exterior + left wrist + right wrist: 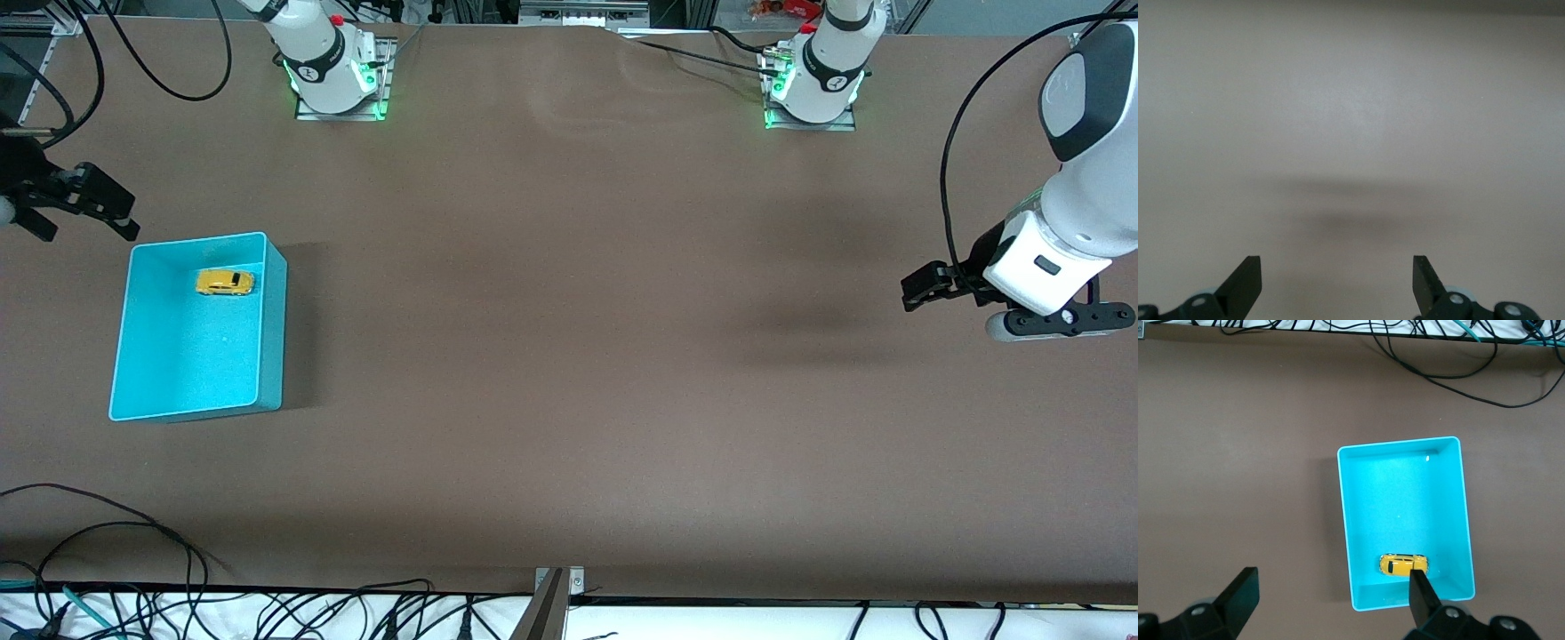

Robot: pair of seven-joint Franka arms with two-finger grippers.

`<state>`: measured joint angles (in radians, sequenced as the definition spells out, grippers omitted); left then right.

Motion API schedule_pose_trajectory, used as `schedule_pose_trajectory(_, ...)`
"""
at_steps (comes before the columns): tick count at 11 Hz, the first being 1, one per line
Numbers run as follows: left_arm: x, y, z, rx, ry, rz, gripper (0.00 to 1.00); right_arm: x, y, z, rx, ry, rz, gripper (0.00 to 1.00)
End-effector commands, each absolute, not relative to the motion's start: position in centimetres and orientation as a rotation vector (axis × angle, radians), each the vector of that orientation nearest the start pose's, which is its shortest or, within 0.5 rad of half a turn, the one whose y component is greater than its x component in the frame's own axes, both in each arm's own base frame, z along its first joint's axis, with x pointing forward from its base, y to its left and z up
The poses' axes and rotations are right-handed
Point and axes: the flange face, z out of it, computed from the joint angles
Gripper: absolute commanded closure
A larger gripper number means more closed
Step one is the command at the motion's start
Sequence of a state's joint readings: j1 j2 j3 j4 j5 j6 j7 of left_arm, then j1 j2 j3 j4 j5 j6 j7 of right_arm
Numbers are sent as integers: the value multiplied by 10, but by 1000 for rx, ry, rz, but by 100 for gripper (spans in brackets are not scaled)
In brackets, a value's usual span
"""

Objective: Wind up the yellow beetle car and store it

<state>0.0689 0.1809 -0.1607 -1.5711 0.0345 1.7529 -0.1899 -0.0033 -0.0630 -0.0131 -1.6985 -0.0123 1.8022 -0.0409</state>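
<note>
The yellow beetle car (pixel 224 282) lies on its wheels inside the teal bin (pixel 191 356), near the bin's wall farthest from the front camera. In the right wrist view the car (pixel 1399 564) lies in the bin (pixel 1405 500), partly covered by one fingertip. My right gripper (pixel 82 224) is open and empty, up in the air over the table beside the bin's corner at the right arm's end; its jaws (pixel 1333 580) stand wide apart. My left gripper (pixel 909 293) is open and empty over bare table at the left arm's end, where it waits (pixel 1336 263).
Black cables (pixel 107 533) trail over the table's edge nearest the front camera and also show in the right wrist view (pixel 1445 360). A metal bracket (pixel 553 587) sits at that edge's middle. The two arm bases (pixel 338 80) (pixel 813 89) stand along the edge farthest from the camera.
</note>
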Motion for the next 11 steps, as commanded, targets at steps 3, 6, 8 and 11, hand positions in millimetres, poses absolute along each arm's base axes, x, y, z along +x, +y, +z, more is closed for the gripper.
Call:
schedule_pose_trajectory(3,617,-47,542,-3151,-120,-4,0,557,-9,624,-3167,-69,-220,0)
schedule_pose_trajectory(6,617,-47,542,-3152,-121,-4,0,555,-9,623,-3166,-63,-201,0)
schedule_pose_trajectory(8,617,-47,542,-3151,-120,-1,0,554,-9,623,-3167,-58,-191,0)
schedule_pose_trajectory(11,617,-47,542,-3151,-120,-1,0,553,-9,623,-3166,-58,-181,0)
